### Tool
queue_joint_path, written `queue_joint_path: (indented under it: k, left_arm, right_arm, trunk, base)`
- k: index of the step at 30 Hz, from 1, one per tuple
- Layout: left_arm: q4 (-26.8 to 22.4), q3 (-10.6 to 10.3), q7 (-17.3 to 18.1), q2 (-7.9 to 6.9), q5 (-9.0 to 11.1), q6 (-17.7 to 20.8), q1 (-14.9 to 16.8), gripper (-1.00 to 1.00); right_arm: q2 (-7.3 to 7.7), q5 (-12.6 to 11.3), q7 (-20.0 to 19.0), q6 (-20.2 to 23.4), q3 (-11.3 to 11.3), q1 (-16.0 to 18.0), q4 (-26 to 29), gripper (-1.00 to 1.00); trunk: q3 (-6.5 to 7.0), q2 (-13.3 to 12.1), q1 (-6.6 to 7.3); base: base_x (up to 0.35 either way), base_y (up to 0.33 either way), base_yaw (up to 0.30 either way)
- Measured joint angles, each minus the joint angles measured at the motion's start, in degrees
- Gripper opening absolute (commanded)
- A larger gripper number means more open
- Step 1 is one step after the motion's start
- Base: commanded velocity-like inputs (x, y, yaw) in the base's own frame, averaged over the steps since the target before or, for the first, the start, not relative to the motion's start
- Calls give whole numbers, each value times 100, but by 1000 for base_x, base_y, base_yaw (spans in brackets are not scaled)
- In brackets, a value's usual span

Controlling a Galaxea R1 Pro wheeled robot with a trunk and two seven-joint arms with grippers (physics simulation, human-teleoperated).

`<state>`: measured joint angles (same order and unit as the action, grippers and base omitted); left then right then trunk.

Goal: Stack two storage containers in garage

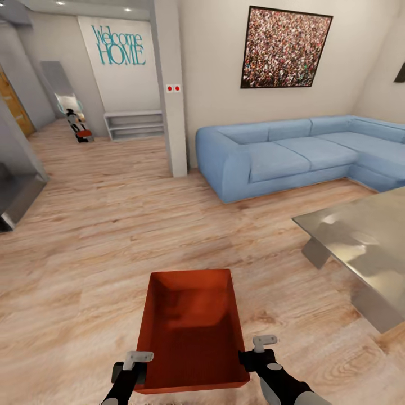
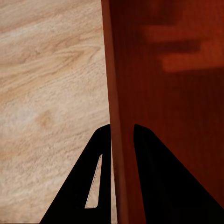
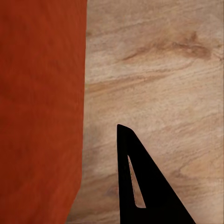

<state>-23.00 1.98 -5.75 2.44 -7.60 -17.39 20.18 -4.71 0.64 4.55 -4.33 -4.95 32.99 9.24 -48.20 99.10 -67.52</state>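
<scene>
One orange-red storage container hangs low in front of me over the living room's light wood-plank floor, long side pointing away. My left gripper is shut on its left wall near the close corner. In the left wrist view the two black fingers straddle that wall. My right gripper is at the right rim. In the right wrist view one black finger lies outside the container's wall, and the other finger is hidden.
A blue corner sofa stands ahead on the right, with a metal table closer on the right. A grey pillar rises ahead. A low white shelf sits under the "Welcome HOME" wall. A grey unit is at left.
</scene>
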Motion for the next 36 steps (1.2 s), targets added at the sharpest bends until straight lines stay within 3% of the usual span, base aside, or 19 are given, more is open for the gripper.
queue_joint_path:
  k: [13, 31, 36]
  left_arm:
    - [1, 1, 3, -2, -3, 0, 1, -100]
    - [3, -1, 0, 0, 3, 0, 1, -100]
    - [1, -1, -1, 1, 4, 0, 0, -100]
  right_arm:
    - [-1, 0, 0, 0, 0, -1, 1, -100]
    - [1, 0, -1, 1, -1, -1, 2, -100]
    - [0, 0, 0, 0, 0, 0, 0, -100]
  trunk:
    - [0, 0, 1]
    - [0, 0, 4]
    - [0, 0, 4]
  base:
    - [26, 0, 224]
    - [326, 0, 8]
    - [347, 0, 174]
